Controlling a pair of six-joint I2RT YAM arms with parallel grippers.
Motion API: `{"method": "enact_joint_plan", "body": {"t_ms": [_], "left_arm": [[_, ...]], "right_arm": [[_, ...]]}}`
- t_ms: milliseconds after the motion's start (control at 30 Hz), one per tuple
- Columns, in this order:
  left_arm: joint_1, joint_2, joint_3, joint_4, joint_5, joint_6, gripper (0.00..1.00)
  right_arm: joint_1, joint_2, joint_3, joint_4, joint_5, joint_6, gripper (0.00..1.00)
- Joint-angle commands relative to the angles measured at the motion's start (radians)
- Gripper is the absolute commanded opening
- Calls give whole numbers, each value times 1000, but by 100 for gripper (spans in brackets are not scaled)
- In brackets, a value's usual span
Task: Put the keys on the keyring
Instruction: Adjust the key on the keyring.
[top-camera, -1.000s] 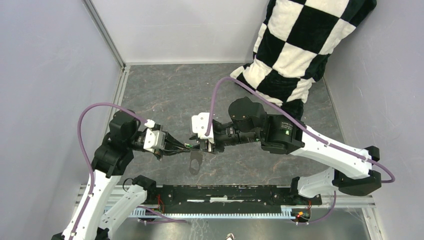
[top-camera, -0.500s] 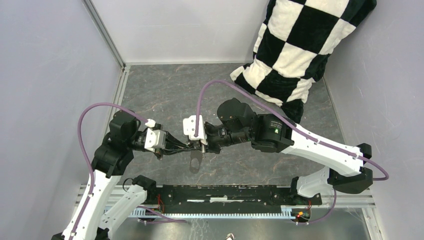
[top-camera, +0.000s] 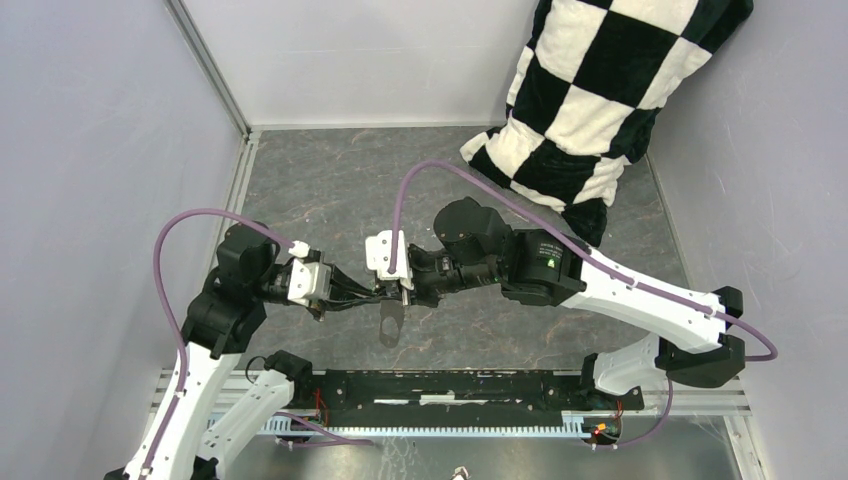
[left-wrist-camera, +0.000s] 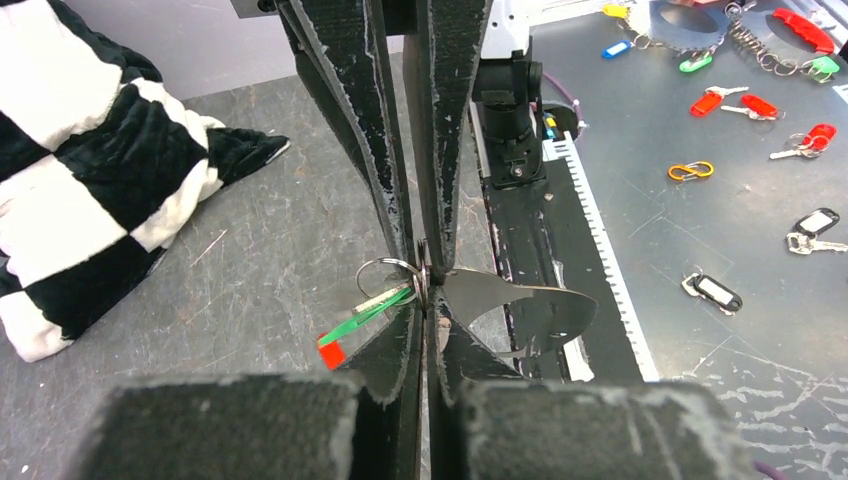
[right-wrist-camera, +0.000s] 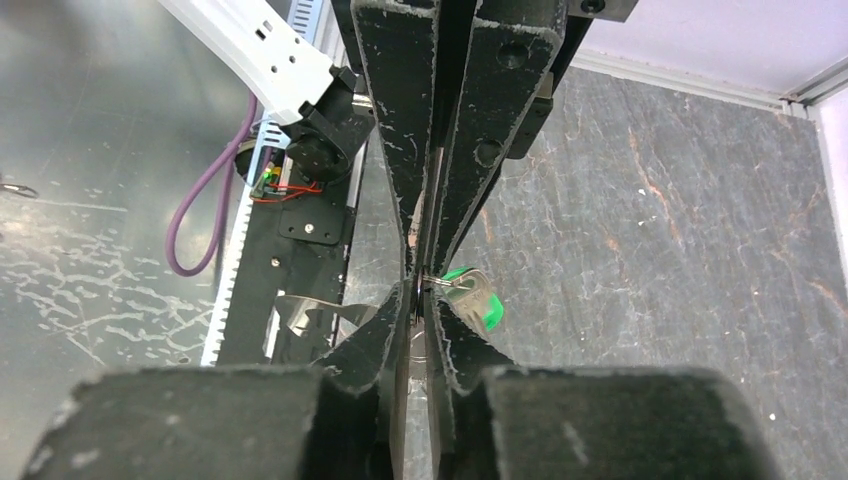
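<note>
Two robot arms meet tip to tip above a grey marbled table (top-camera: 330, 180), with the keyring (top-camera: 390, 325) hanging between them well above the surface. The left end effector (top-camera: 376, 291) is fully closed, its fingers clamped on the flat grey metal body of the keyring (left-wrist-camera: 520, 300), which juts out sideways from between the pads in the left wrist view. The right end effector (top-camera: 393, 291), reaching in from the opposite side, has its fingers drawn together to a thin slit at the point where a small ring (left-wrist-camera: 383, 268) joins the keyring; what exactly they pinch is hidden between the pads. The green-headed key (left-wrist-camera: 370, 315) hangs at that small ring, seen edge-on from the left wrist, with the red-headed key (left-wrist-camera: 330, 353) showing just beyond it. From the right wrist the green-headed key (right-wrist-camera: 480, 308) sits right beside the fingertips and the keyring (right-wrist-camera: 320, 310) extends the other way; the red one cannot be made out there. A black-and-white checked cloth (top-camera: 600, 90) lies heaped in the far right corner, well apart from the arms
</note>
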Motion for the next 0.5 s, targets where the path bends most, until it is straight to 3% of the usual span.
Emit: {"method": "enact_joint_plan", "body": {"t_ms": [0, 467], "left_arm": [[-2, -6, 3, 17, 22, 48, 2], [-3, -16, -1, 18, 26, 42, 2]], "right_arm": [[2, -2, -21, 70, -1, 8, 19], [2, -63, -30, 54, 33, -1, 37]]}}
